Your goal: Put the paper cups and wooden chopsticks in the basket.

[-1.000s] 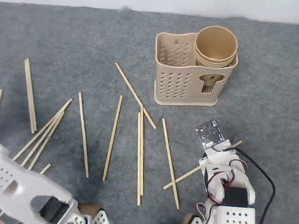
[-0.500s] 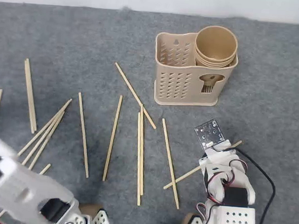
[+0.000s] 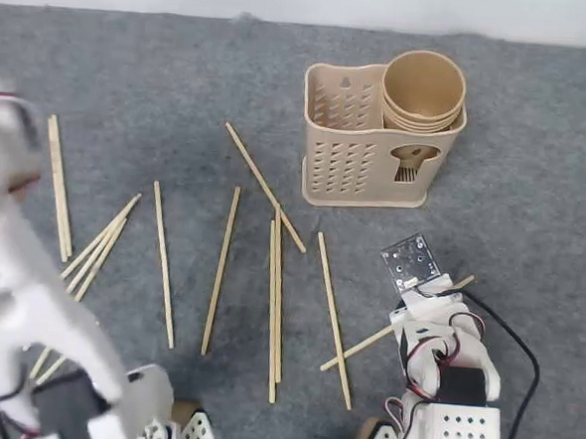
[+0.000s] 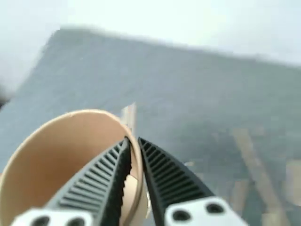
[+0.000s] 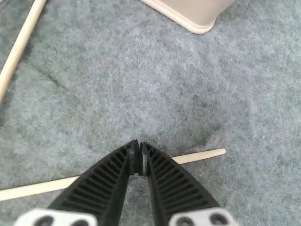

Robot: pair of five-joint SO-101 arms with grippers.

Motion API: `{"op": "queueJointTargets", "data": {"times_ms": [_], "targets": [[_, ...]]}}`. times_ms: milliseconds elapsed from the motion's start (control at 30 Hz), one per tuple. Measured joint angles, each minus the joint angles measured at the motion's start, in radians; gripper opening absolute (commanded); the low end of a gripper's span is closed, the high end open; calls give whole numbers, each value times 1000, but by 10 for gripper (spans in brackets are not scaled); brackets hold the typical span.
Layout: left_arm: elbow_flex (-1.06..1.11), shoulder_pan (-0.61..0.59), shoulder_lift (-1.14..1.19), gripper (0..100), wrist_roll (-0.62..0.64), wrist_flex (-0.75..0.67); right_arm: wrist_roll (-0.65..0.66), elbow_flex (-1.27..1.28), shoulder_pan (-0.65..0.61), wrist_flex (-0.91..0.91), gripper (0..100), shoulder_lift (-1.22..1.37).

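My left gripper is shut on the rim of a tan paper cup, one finger inside and one outside. That left arm stands tall at the table's left edge. The beige basket sits at the back right with a stack of paper cups in its right compartment. Several wooden chopsticks lie scattered on the grey mat in front of it. My right gripper is shut and empty, low over one chopstick in front of the basket.
The grey mat covers the table. A chopstick runs under the right arm. Open mat lies behind the basket and to its right.
The left arm has swung up from the bottom left corner and now rises along the left edge. The right arm has not moved.
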Motion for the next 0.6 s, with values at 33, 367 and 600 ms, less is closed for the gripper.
{"op": "queueJointTargets", "data": {"times_ms": [33,367,600], "targets": [[2,68,-21,11,43,-2,0,0,0,0,9,0],[83,634,-68,11,470,-365,2,0,0,0,9,0],[376,870,-68,11,486,-884,2,0,0,0,9,0]]}}
